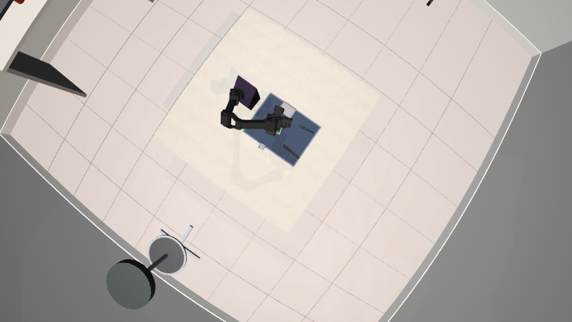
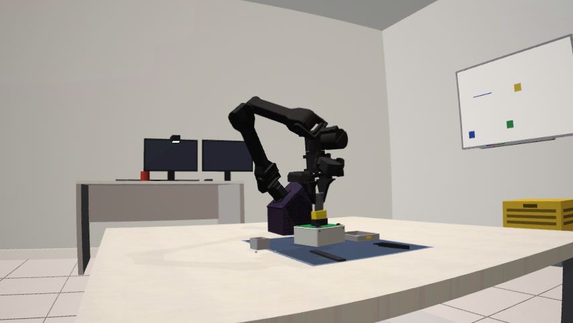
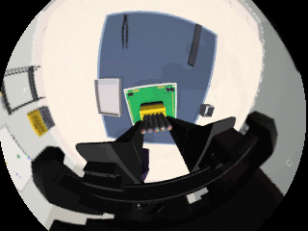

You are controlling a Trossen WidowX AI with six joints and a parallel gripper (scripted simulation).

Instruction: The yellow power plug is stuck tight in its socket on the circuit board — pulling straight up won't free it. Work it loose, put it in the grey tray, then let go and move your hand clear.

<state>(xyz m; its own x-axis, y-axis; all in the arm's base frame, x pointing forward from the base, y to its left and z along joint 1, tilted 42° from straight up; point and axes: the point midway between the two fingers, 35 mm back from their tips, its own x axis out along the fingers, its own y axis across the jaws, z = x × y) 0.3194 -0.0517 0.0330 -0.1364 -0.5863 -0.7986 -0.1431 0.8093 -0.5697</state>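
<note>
End effector [image 2: 319,200] [image 3: 154,121] clamped on yellow plug [image 2: 319,214] [image 3: 152,111], above green board [image 2: 311,226] [image 3: 139,98], beside grey tray's edge [image 2: 362,238] [image 3: 119,98]

Your yellow plug [image 2: 319,214] [image 3: 152,110] looks like matt plastic — smooth, too — while the tabletop [image 2: 192,276] [image 1: 208,159] resembles pale wood (faintly mottled, no gloss).
</note>
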